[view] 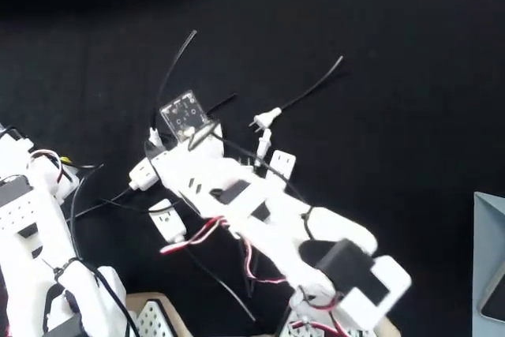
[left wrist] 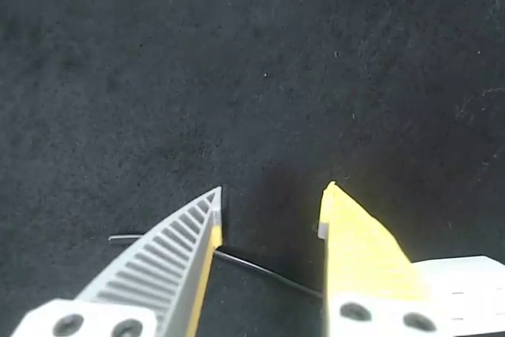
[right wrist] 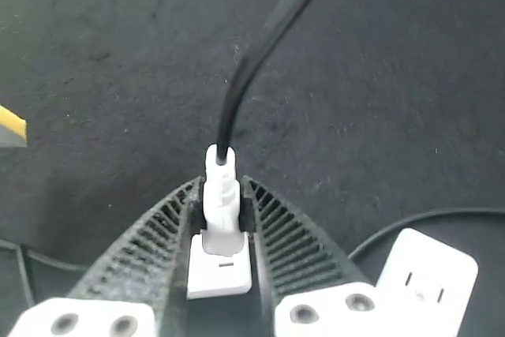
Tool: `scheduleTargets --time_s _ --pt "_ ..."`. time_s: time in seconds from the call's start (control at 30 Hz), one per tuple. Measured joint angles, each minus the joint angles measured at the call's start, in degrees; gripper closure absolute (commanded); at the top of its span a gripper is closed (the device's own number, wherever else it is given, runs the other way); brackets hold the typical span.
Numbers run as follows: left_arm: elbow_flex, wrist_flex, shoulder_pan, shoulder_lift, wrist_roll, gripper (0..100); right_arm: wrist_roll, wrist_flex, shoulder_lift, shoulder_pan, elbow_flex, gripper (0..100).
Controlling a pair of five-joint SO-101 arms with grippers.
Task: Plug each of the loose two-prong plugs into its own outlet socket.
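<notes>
- small white two-prong plug (right wrist: 222,211) on a thick black cord (right wrist: 260,53): clamped across its body by the right gripper (right wrist: 222,185), both ribbed fingers tight on its sides, low over the black cloth table (right wrist: 379,116).
- white block (right wrist: 219,278) right at the plug's prong end, between the fingers. Probably its socket; can't tell if the prongs are seated.
- handling, my guess: the plug is light, hard, smooth plastic, so it may twist in the grip. The cord looks stiff enough to tug it sideways. Best hold is the flat sides of the body, never the cord.
- flat white outlet socket (right wrist: 426,278), two slots showing, nothing in it, just beside the right gripper.
- high view: upper loose plug (view: 268,118) and lower loose plug (view: 263,146) lie near each other mid-table, unplugged.
- left gripper (left wrist: 271,203) spread apart, holding nothing, over the table; a thin black wire (left wrist: 260,267) runs under it.
</notes>
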Motion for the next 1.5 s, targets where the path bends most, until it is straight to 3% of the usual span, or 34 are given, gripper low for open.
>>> scheduleTargets --time_s 0.23,0.87,1.03,1.5 --pt "0.00 0.00 0.00 0.00 0.00 79 2.20 -5.54 4.31 0.00 0.18 98.7" --pt "0.00 0.00 0.00 0.00 0.00 79 2.55 -5.54 5.01 -1.23 0.53 98.7" --pt "0.00 0.00 0.00 0.00 0.00 79 2.55 -1.58 5.01 -1.14 0.53 98.7" --pt "-9.67 0.00 19.25 0.00 -2.90 79 2.55 5.63 -18.29 -3.43 11.25 98.7"
